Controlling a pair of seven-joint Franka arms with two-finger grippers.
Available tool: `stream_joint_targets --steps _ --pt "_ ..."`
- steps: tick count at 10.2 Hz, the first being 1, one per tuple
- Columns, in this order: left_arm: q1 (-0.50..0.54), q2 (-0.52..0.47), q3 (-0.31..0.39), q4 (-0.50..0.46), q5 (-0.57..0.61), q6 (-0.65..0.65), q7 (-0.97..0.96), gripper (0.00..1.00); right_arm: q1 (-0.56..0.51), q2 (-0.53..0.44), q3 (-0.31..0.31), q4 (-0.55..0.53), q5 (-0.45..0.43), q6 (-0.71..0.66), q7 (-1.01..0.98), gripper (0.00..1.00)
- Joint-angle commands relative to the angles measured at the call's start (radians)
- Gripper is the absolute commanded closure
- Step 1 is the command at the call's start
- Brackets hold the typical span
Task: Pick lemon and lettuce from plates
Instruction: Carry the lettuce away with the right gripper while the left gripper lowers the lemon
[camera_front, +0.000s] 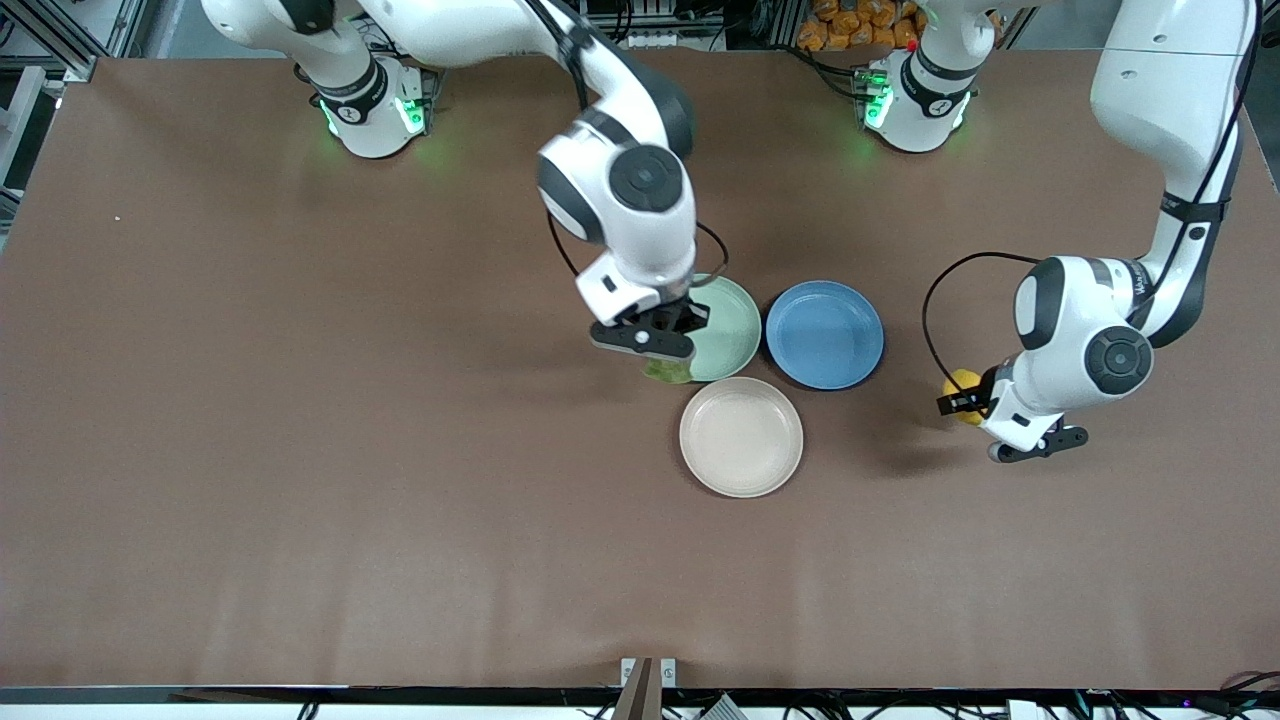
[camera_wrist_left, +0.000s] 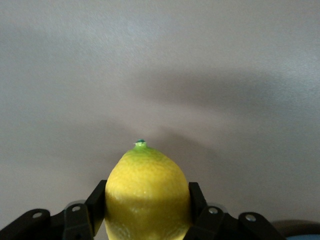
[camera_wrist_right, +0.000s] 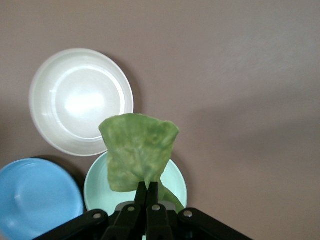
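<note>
My right gripper (camera_front: 668, 352) is shut on the lettuce (camera_front: 667, 371), a ruffled green leaf, and holds it in the air over the edge of the mint green plate (camera_front: 728, 330). In the right wrist view the leaf (camera_wrist_right: 139, 150) hangs from the closed fingertips (camera_wrist_right: 147, 187) above the mint plate (camera_wrist_right: 95, 187). The beige-cream plate (camera_front: 741, 436) lies bare, nearer the camera. My left gripper (camera_front: 962, 398) is shut on the lemon (camera_front: 963, 386), held above the bare table toward the left arm's end. In the left wrist view the lemon (camera_wrist_left: 147, 195) sits between the black fingers (camera_wrist_left: 95, 202).
A blue plate (camera_front: 824, 334) lies beside the mint plate, toward the left arm's end; it also shows in the right wrist view (camera_wrist_right: 35, 197). The beige plate shows in the right wrist view (camera_wrist_right: 80, 100). The brown table (camera_front: 300, 450) spreads wide around the plates.
</note>
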Motion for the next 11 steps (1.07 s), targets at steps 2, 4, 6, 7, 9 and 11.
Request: stream_joint_targets --steps 2,4,6,7,9,11 --pt "0.008 0.0 -0.004 0.016 0.044 0.015 0.043 0.12 -0.114 -0.211 0.011 -0.051 0.046 -0.212 -0.197 1.0" --pt "0.006 0.0 -0.004 0.016 0.042 0.015 0.046 0.0 -0.217 -0.297 0.01 -0.053 0.049 -0.359 -0.339 1.0" --pt "0.006 -0.003 -0.004 0.016 0.042 0.015 0.044 0.0 -0.338 -0.365 0.008 -0.058 0.048 -0.468 -0.486 1.0" --pt "0.009 -0.004 -0.004 0.016 0.041 0.015 0.044 0.0 -0.389 -0.396 0.007 -0.073 0.048 -0.488 -0.536 1.0" --pt "0.008 -0.013 -0.004 0.018 0.041 0.015 0.041 0.0 -0.504 -0.452 0.005 -0.139 0.046 -0.495 -0.646 1.0" --pt "0.009 -0.029 -0.007 0.013 0.041 0.012 0.037 0.0 -0.611 -0.491 0.004 -0.209 0.04 -0.483 -0.758 1.0"
